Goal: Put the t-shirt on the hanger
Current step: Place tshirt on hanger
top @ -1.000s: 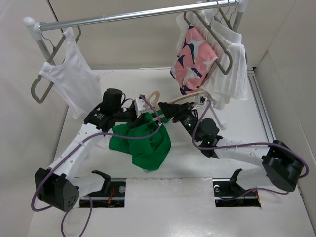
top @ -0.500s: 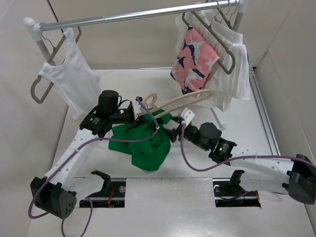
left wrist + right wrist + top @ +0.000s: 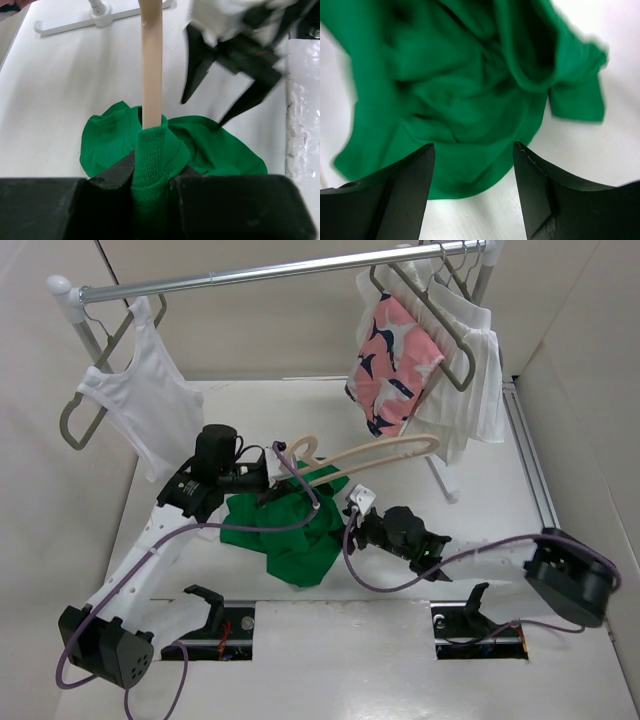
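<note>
- The left gripper (image 3: 268,472) is clenched. In the left wrist view its fingers (image 3: 112,175) squeeze the ribbed green collar, and the hanger's arm runs down into that collar between them.
- The hanger (image 3: 372,452) is pale wood. It sticks out from the left gripper toward the right, raised above the table (image 3: 500,502), with its hook (image 3: 310,436) curling up just beside the gripper.
- The t-shirt (image 3: 290,532) is bright green and lies crumpled on the table below and in front of the left gripper. Only its collar is lifted up, around the end of the hanger.
- The rest of the hanger's arm is bare; no cloth covers it.
- The right gripper (image 3: 353,524) is released, its two black fingers spread wide and holding nothing.
- It hangs over the right edge of the t-shirt, pointing left. The right wrist view shows the green folds filling the gap between its fingers (image 3: 395,195); whether the tips touch the cloth I cannot tell.
- From the left wrist view the right gripper appears just beyond the t-shirt, to the right of the hanger and apart from it.
- At the back a metal rail (image 3: 270,271) carries a white tank top (image 3: 140,405) on the left and a pink patterned garment (image 3: 392,360) and a white garment (image 3: 472,380) on grey hangers on the right.
</note>
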You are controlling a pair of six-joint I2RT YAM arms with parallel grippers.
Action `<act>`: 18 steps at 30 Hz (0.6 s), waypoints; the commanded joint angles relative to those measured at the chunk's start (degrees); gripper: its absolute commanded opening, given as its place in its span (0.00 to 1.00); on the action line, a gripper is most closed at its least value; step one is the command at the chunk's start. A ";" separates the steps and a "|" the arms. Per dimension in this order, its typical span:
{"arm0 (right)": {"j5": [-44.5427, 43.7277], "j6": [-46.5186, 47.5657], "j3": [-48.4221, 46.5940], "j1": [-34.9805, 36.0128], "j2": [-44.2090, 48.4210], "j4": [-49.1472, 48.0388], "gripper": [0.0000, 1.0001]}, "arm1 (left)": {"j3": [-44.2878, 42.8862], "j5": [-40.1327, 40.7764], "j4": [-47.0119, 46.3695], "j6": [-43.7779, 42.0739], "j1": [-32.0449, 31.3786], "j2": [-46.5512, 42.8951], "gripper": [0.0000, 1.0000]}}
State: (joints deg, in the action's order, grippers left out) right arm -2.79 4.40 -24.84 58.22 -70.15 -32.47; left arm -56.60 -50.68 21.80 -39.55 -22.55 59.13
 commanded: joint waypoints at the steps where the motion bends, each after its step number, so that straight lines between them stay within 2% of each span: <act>1: 3.11 -11.50 2.42 -3.71 -7.96 -21.18 0.68 | -2.11 -7.41 1.31 -2.73 -0.22 -3.14 0.00; 2: 4.36 -14.05 3.39 -6.51 -10.51 -33.07 0.67 | -2.11 -7.94 1.31 -2.73 -0.22 -3.15 0.00; 4: 6.90 -19.51 5.94 -9.07 -18.68 -46.39 0.65 | -2.11 -8.56 2.63 -3.33 -0.22 -4.20 0.00; 5: 9.96 -20.65 5.94 -10.04 -21.23 -56.99 0.62 | -2.11 -8.56 3.15 -3.86 -0.22 -4.20 0.00; 7: 12.97 -22.94 5.94 -11.46 -26.87 -62.69 0.62 | -0.98 -8.04 3.85 -4.40 -0.22 -4.73 0.00; 10: 16.75 -23.65 5.33 -11.99 -29.42 -65.87 0.65 | -0.35 -6.81 4.39 -4.92 -0.22 -5.34 0.00; 14: 17.29 -23.13 6.65 -11.99 -27.24 -67.11 0.72 | 0.17 -5.49 3.77 -4.31 -0.22 -6.48 0.00; 18: 19.13 -19.53 6.48 -11.99 -19.52 -57.65 0.78 | 0.70 -4.34 3.25 -4.31 -0.22 -6.49 0.00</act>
State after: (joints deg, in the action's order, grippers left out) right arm 12.97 -16.69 -17.76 46.41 -95.33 -69.80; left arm -56.55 -53.78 26.65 -43.31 -22.55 54.13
